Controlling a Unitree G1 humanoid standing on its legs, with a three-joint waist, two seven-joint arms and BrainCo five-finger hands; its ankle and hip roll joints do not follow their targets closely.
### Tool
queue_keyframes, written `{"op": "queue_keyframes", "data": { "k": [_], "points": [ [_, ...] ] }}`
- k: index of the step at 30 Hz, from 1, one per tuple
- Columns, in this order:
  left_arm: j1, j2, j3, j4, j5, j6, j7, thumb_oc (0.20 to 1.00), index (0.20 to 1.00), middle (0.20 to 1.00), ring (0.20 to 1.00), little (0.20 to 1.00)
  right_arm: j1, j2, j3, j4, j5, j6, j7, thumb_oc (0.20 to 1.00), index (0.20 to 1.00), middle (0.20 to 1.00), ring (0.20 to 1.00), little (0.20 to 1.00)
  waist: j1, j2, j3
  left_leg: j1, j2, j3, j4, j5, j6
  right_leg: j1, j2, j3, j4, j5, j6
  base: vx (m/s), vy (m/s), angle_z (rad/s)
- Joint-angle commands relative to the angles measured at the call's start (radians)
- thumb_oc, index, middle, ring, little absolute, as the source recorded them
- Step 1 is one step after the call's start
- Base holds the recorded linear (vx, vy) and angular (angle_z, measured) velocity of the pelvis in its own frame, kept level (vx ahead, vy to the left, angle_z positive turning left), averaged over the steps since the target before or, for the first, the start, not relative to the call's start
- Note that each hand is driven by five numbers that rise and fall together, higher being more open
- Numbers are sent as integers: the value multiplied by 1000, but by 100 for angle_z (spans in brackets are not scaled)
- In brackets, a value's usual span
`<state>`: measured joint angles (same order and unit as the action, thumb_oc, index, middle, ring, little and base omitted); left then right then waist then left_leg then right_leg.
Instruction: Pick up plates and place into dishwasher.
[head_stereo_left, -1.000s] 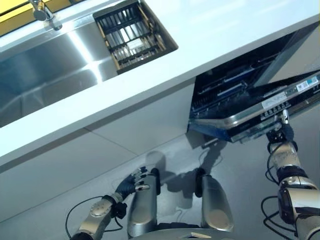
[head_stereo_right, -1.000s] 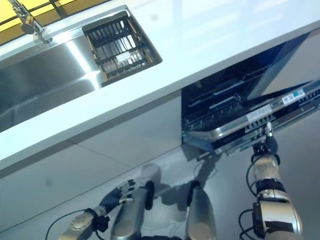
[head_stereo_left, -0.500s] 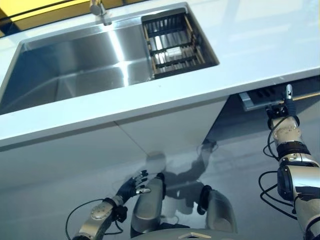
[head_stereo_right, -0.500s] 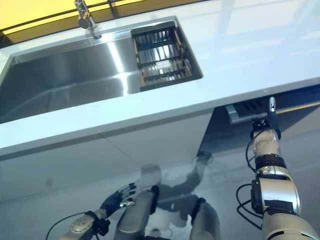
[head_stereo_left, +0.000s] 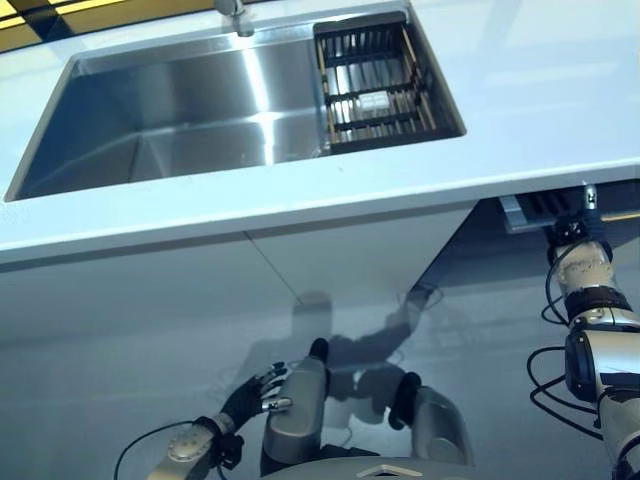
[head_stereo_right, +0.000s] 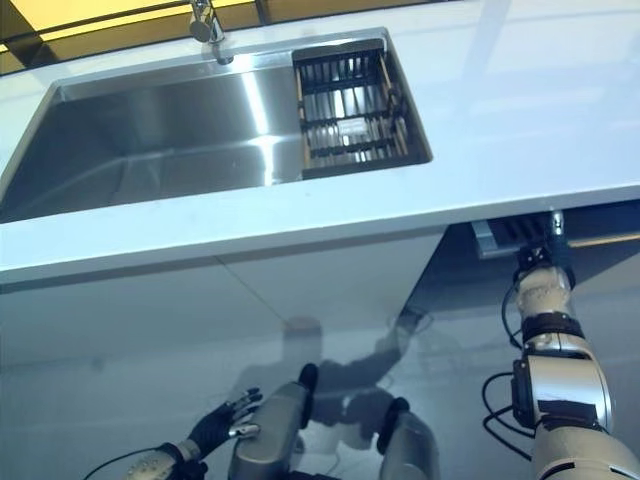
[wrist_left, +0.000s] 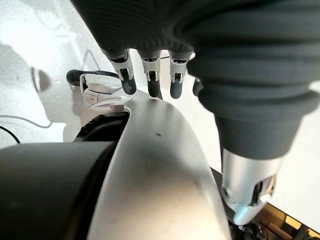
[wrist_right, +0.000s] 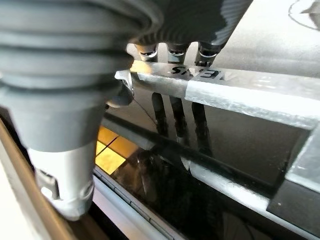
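Counter (head_stereo_left: 520, 90) carries a steel sink (head_stereo_left: 170, 110) w/ a dark dish rack (head_stereo_left: 380, 85) at the sink's right end and a tap (head_stereo_left: 232, 12) at its back edge. Dishwasher (head_stereo_left: 560, 205) sits under the counter's right end; its door top is just below the counter edge. Right hand (wrist_right: 170, 30) is at the door's metal handle (wrist_right: 240, 87): fingers hook over the bar, thumb straight and apart; grip is open, though the fingertips are hidden behind the bar. Left hand (head_stereo_left: 252, 395) hangs low near the floor, fingers relaxed, holding nothing. Rack contents can't be made out; possibly a pale plate.
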<state>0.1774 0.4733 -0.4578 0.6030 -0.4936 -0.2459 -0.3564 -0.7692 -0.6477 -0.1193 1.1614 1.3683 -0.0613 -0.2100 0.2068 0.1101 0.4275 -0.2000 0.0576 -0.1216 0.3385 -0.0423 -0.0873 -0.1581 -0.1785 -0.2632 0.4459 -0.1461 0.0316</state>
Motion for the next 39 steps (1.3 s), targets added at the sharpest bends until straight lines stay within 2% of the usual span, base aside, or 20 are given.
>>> {"op": "queue_keyframes", "data": {
  "k": [1, 6, 10, 12, 15, 18, 20, 24, 27, 28, 29, 33, 39],
  "points": [
    [48, 45, 8, -41, -15, -68, -18, 1000, 1000, 1000, 1000, 1000, -113, -45, 27, -69, 20, -48, 77, 1000, 1000, 1000, 1000, 1000, 40, -44, -94, -34, 30, 0, 28, -30, 5, 86, 2, 17, -109, 31, 23, 33, 46, 1],
    [59, 23, 39, -65, -24, -89, -3, 1000, 1000, 1000, 1000, 1000, 4, 17, -6, -125, -24, -79, 18, 1000, 1000, 1000, 1000, 1000, 13, -69, -140, 5, 31, 37, 10, -46, 9, 126, -1, 26, -157, 38, 33, 35, 56, 0],
    [45, 2, 45, -100, 22, -75, -1, 1000, 1000, 1000, 1000, 1000, 179, 104, -39, -219, -108, -170, -28, 1000, 1000, 1000, 1000, 1000, -37, -80, -188, 49, 59, 170, -19, -54, 15, 179, -13, -8, -199, 44, 47, 59, 80, 12],
    [46, 3, 37, -119, 54, -80, 16, 1000, 1000, 1000, 1000, 1000, 258, 145, -42, -271, -170, -215, -39, 1000, 1000, 1000, 1000, 1000, -57, -86, -204, 70, 65, 192, -38, -52, 16, 197, -20, -14, -218, 51, 56, 34, 92, 36],
    [57, 6, 44, -166, 46, -82, 21, 1000, 1000, 1000, 1000, 1000, 366, 191, -15, -358, -258, -246, -53, 1000, 1000, 1000, 1000, 1000, -89, -89, -223, 111, 64, 219, -85, -39, 20, 210, -25, -8, -250, 70, 72, -7, 100, 17],
    [76, 3, 67, -209, 42, -93, 21, 1000, 1000, 1000, 1000, 1000, 489, 219, 6, -479, -284, -270, 0, 1000, 1000, 1000, 1000, 1000, -123, -93, -241, 144, 58, 248, -128, -28, 29, 204, -25, 5, -278, 92, 83, -38, 77, -14],
    [81, 2, 79, -231, 47, -110, 27, 1000, 1000, 1000, 1000, 1000, 560, 237, 18, -576, -307, -309, 40, 1000, 1000, 1000, 1000, 1000, -146, -99, -253, 160, 56, 266, -157, -20, 34, 199, -23, 13, -294, 105, 91, -54, 40, -26],
    [65, 6, 107, -291, 11, -107, 20, 1000, 1000, 1000, 1000, 1000, 634, 261, 26, -715, -343, -364, 104, 1000, 1000, 1000, 1000, 1000, -177, -106, -273, 181, 49, 288, -202, -9, 45, 188, -22, 18, -313, 120, 101, -69, 5, -21],
    [54, 11, 123, -323, 19, -129, -13, 1000, 1000, 1000, 1000, 1000, 667, 280, 29, -817, -364, -390, 165, 1000, 1000, 1000, 1000, 1000, -195, -110, -284, 190, 45, 301, -224, -7, 52, 181, -22, 22, -315, 122, 106, -65, -3, -11],
    [55, 16, 126, -342, 32, -130, -22, 959, 959, 959, 959, 959, 681, 284, 39, -853, -380, -391, 184, 1000, 1000, 1000, 1000, 1000, -200, -110, -288, 191, 43, 302, -229, -6, 53, 179, -21, 24, -317, 122, 108, -61, -2, -9],
    [54, 21, 125, -359, 40, -137, -26, 1000, 1000, 1000, 1000, 1000, 694, 290, 55, -894, -388, -389, 201, 1000, 1000, 1000, 1000, 1000, -205, -110, -291, 192, 41, 303, -233, -4, 54, 177, -22, 27, -318, 123, 110, -53, 3, -17],
    [58, 29, 152, -422, -10, -166, -67, 1000, 1000, 1000, 1000, 1000, 765, 320, 119, -1016, -413, -386, 289, 1000, 1000, 1000, 1000, 1000, -226, -112, -303, 197, 35, 314, -231, -12, 62, 168, -22, 42, -322, 125, 114, -47, 7, -12],
    [31, 19, 184, -507, -85, -203, -46, 1000, 1000, 1000, 1000, 1000, 822, 335, 226, -1094, -458, -363, 331, 1000, 1000, 1000, 1000, 1000, -227, -116, -321, 204, 23, 310, -241, -15, 65, 172, -18, 47, -340, 132, 118, -32, -16, -7]
  ]
}}
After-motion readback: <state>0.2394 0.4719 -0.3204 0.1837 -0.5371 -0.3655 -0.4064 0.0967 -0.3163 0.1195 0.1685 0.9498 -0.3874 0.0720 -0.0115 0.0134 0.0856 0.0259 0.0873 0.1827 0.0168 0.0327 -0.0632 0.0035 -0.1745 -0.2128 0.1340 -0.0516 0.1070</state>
